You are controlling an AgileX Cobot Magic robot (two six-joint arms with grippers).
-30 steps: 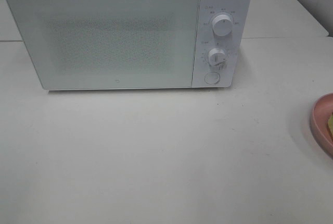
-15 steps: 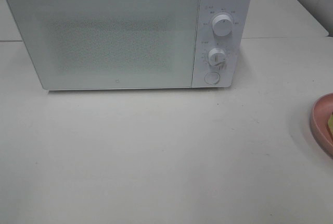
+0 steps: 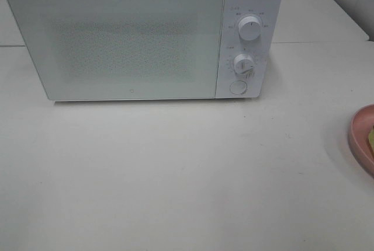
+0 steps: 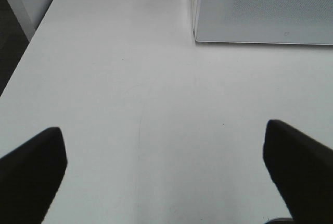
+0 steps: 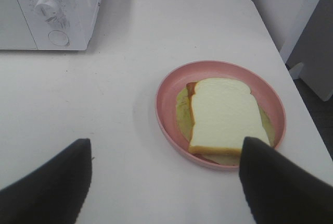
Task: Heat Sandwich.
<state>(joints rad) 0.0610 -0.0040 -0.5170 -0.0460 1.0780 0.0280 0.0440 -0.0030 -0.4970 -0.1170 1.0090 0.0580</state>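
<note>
Nothing has moved since the earlier frame: microwave (image 3: 143,35) door shut, both arms out of the overhead view. Sandwich (image 5: 225,115) sits on the pink plate (image 5: 166,99) at the bench's (image 3: 175,175) right edge, well apart from the oven. Left gripper (image 4: 164,169) jaws wide, empty; right gripper (image 5: 166,182) jaws wide, above the bench near the plate. Judgement: open the door first, then move the plate level.

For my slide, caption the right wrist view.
Open right gripper above the sandwich on its pink plate, microwave door closed.
</note>
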